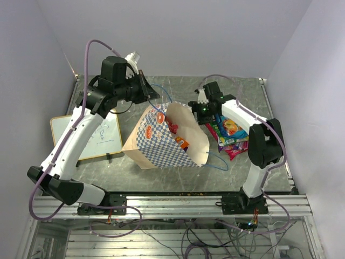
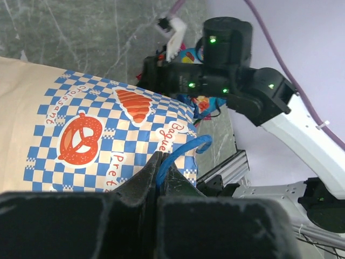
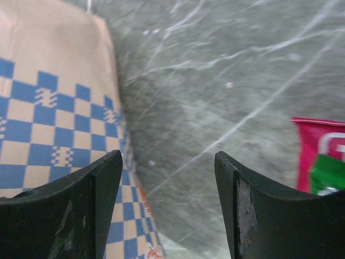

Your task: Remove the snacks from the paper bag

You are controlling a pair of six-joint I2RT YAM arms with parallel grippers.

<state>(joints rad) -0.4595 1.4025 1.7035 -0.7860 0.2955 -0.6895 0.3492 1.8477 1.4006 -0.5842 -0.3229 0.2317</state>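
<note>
So that the paper bag [image 1: 161,141] is apparently held tilted, its blue handle [image 2: 186,147] is pinched in the left gripper [image 2: 161,161], the right gripper [image 3: 167,167] being held with jaws apart beside it.

Pale lilac walls [image 1: 188,32], grey marbled table [image 1: 183,86]

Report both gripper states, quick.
Left gripper: closed on the bag handle.
Right gripper: open, holding nothing.
</note>
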